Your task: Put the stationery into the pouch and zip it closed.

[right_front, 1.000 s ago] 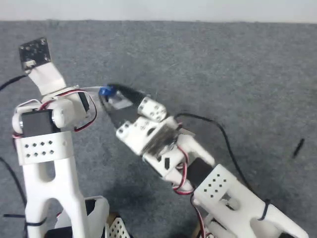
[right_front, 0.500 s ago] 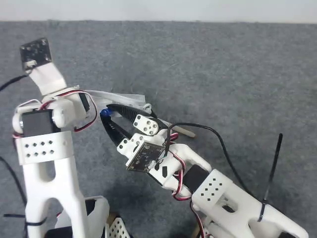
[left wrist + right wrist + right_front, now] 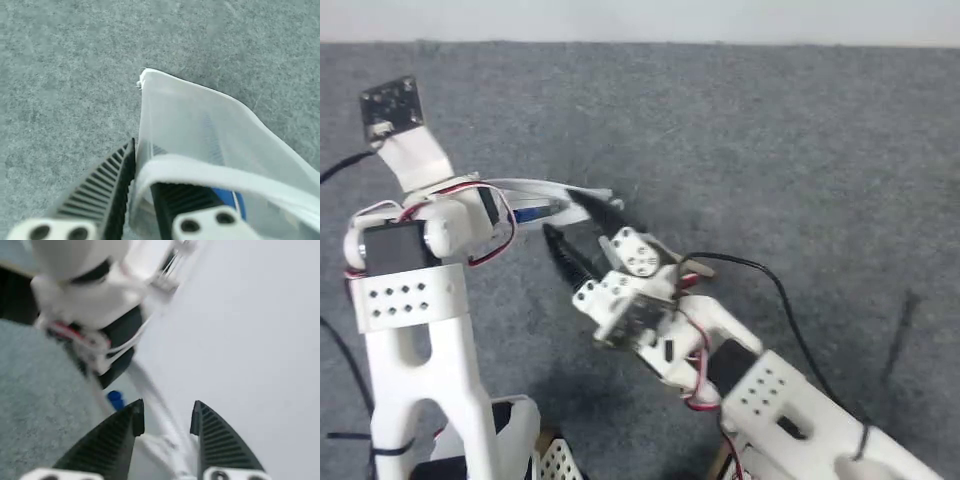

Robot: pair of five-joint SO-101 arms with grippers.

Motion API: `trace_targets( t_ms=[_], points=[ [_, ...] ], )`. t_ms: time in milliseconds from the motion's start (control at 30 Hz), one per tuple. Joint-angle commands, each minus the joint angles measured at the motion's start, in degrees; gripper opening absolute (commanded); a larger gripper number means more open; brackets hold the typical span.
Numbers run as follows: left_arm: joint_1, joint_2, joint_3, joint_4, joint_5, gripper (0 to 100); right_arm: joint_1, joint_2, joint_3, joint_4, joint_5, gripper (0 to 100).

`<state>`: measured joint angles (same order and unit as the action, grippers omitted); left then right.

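Observation:
The pouch (image 3: 565, 197) is white see-through mesh with a white rim, held up off the grey carpet. My left gripper (image 3: 145, 167) is shut on the pouch (image 3: 200, 130) at its rim. Through the mesh shows a blue piece of stationery (image 3: 231, 200), also seen as the blue piece (image 3: 532, 214) from above. My right gripper (image 3: 560, 212) stands open at the pouch's mouth, one black finger over the rim and one beside it, nothing between them. In the right wrist view the right gripper (image 3: 167, 412) faces the blue piece (image 3: 115, 399) and the left arm (image 3: 85, 285).
Grey carpet (image 3: 800, 150) spreads wide and bare to the right and back. The left arm's white tower (image 3: 415, 330) stands at the front left. A pale thin stick (image 3: 695, 268) lies by the right arm's wrist, under a black cable (image 3: 785, 300).
My right gripper was shut at the pouch with the blue piece; it has opened and drawn back a little. The blue piece now lies inside the mesh. The left arm kept still.

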<state>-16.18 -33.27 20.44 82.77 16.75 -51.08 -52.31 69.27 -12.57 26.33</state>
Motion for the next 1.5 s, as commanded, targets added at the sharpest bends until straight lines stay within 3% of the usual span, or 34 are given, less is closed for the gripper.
trace_targets(
  t_ms=[0, 233, 500, 1100, 1467],
  points=[
    [-2.37, 0.18, -0.57, -1.93, -0.44, 1, 4.18, -13.14, -0.62, 8.13, -2.20, 13.5],
    [-2.64, 0.18, -0.57, -1.93, -0.35, 1, 8.92, -20.35, -6.68, 28.09, -13.63, 13.6],
    [-2.73, 0.18, -0.57, -1.93, -0.35, 1, 13.58, -15.08, -8.18, 36.26, -20.75, 13.6],
    [-15.21, 0.09, -0.75, -5.19, 2.99, 1, 13.49, 6.73, -12.66, 38.29, -26.20, 13.4],
    [-20.22, 0.09, -0.75, -6.51, 4.84, 1, 6.99, 25.36, -18.46, 38.29, -26.29, 13.4]
  ],
)
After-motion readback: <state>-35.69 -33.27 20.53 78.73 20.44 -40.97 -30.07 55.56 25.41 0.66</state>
